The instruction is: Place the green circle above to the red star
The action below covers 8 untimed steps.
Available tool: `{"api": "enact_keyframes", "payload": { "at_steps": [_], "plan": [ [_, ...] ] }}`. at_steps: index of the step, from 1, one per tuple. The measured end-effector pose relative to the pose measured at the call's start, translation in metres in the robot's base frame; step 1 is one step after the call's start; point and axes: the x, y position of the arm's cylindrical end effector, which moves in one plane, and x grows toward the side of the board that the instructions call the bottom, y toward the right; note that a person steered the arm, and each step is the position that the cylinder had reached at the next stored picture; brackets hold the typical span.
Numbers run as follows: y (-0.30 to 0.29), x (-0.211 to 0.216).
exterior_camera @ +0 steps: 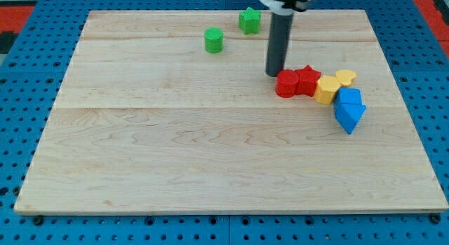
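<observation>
My tip (273, 74) rests on the bench (175, 154), in the right half and closer to the top edge than to the bottom edge. It stands just beside the red round block (286, 84), at that block's upper left side; I cannot tell if they touch. I have no gripper, only this rod, so nothing is apart, together or clamped.

The red star (306, 80) touches the red round block on its right. Then follow the yellow block (327, 89), the yellow heart (345, 78) and the two blue blocks (349, 109), all in one tight group.

The green circle (214, 40) is near the top edge, well apart from the red star, to its left. The green star (249, 20) is near it, nearly at the top edge.
</observation>
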Motion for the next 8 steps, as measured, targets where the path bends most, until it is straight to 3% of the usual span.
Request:
{"api": "enact_keyframes", "payload": {
  "at_steps": [2,3,4,5,6,7,8],
  "plan": [
    [-0.13,-0.009],
    [-0.181,-0.048],
    [-0.197,-0.098],
    [-0.17,-0.121],
    [-0.101,-0.111],
    [-0.051,-0.075],
    [-0.076,-0.068]
  ]
}}
